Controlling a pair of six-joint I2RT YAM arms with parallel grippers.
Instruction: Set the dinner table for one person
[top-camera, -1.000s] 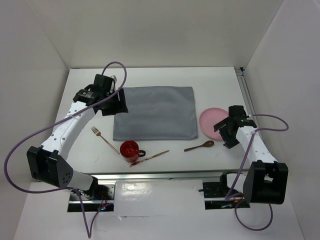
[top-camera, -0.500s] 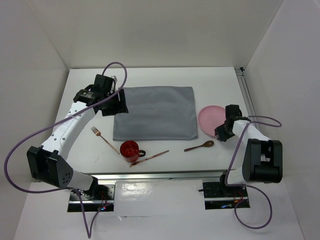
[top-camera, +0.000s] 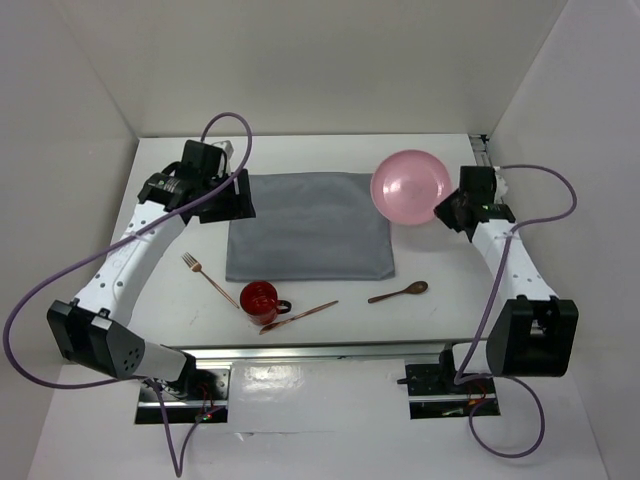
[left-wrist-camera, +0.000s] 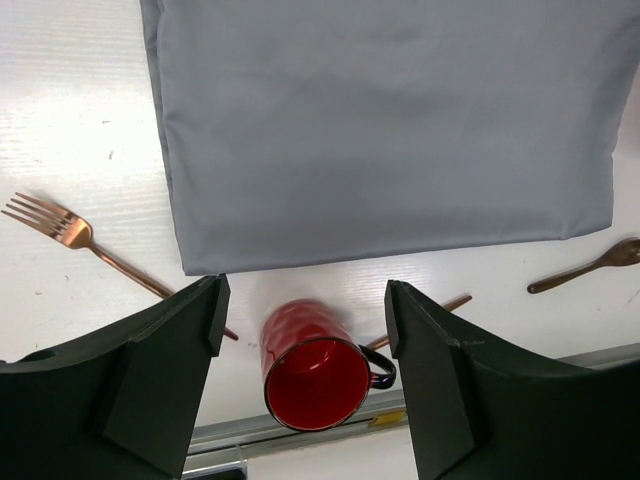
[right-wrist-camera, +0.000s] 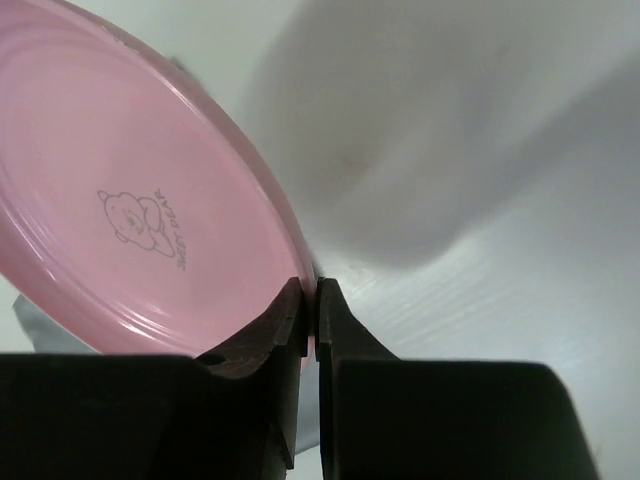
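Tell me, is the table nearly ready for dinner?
Not yet. Done: the grey placemat lies flat on the table. Happening now: the right hand pinches the pink plate by its rim, tilted in the air near the mat's far right corner. Left to do: the plate must land on the mat, and the fork, red mug, spoon and another copper utensil wait off the mat along the near edge.

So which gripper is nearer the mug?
Left. The left gripper is at the placemat's left edge, beyond the mug; the right gripper holds the plate at the far right.
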